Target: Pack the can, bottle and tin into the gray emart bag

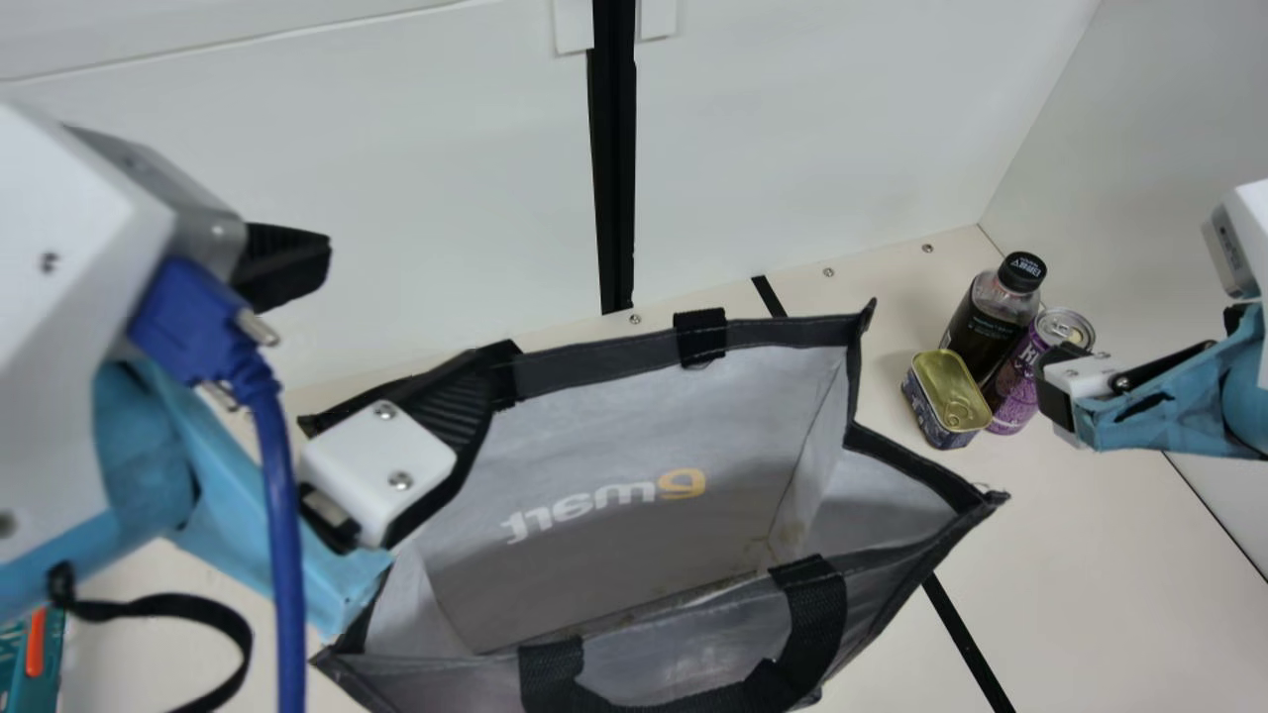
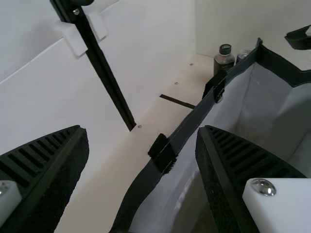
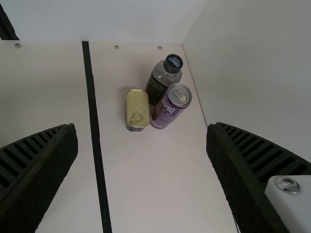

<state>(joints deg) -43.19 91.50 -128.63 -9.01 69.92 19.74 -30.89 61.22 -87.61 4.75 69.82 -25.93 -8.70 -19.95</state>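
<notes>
left gripper (image 1: pixel 416 302): spread apart and grasping nothing, at the bag's far rim toward the left, with the rim between its two fingers
right gripper (image 1: pixel 1144 337): parted and unloaded, above the table (image 1: pixel 1100 545) at the right, near the can
bottle (image 1: pixel 981 322): upright at the far right, black cap on top
can (image 1: pixel 1018 384): purple, upright, just beside the bottle on its right
tin (image 1: pixel 951 391): gold lid up, on the left of the can, slightly nearer than the bottle
gray emart bag (image 1: pixel 634 426): in the middle, mouth open upward, left of all three
</notes>
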